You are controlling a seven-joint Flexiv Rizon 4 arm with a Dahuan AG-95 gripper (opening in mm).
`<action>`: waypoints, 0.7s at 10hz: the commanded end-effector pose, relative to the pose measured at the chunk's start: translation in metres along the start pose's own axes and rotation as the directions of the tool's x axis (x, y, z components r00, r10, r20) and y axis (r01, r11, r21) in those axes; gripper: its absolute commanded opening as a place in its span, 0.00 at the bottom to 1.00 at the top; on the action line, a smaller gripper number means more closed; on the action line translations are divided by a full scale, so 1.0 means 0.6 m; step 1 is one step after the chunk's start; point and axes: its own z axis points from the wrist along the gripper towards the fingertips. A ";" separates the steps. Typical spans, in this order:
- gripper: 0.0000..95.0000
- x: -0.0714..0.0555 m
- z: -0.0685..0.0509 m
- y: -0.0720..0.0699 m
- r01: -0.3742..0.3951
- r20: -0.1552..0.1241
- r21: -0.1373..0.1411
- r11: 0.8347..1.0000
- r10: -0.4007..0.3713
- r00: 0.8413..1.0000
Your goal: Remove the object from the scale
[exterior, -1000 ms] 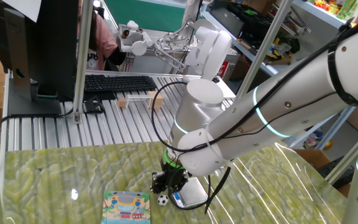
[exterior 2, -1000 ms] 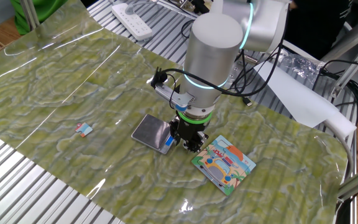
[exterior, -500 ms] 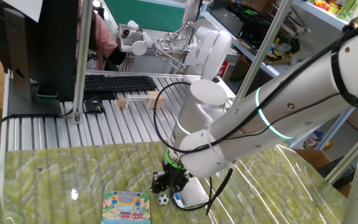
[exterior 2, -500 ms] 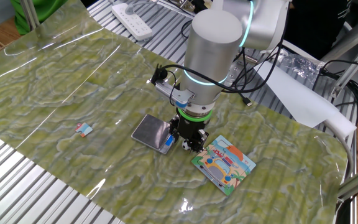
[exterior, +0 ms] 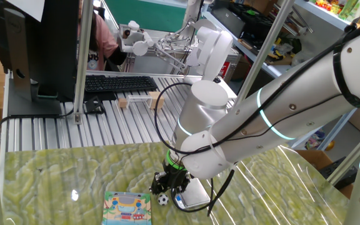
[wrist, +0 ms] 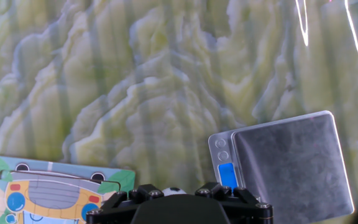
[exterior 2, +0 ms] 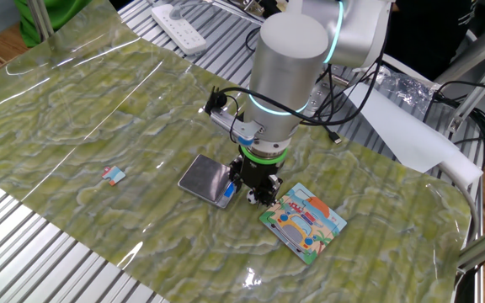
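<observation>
Tiny white ball [exterior: 162, 199] with black patches sits on the green mat off the pocket scale [wrist: 284, 167], beside its display end, at the gripper's [exterior: 169, 185] 7 o'clock, mostly hidden by fingers [wrist: 129, 198] in hand view; jaw opening cannot be told.

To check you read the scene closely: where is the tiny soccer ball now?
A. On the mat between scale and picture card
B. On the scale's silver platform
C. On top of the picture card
A: the ball sits on the mat beside the scale, whose platform is bare.
</observation>
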 end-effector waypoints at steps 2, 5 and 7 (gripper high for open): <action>0.60 0.001 -0.001 0.000 -0.002 -0.001 -0.002 1.000 0.002 1.000; 0.60 0.001 -0.002 0.000 -0.002 -0.003 -0.005 1.000 0.002 1.000; 0.60 0.003 -0.008 0.000 -0.022 -0.009 -0.015 1.000 0.022 1.000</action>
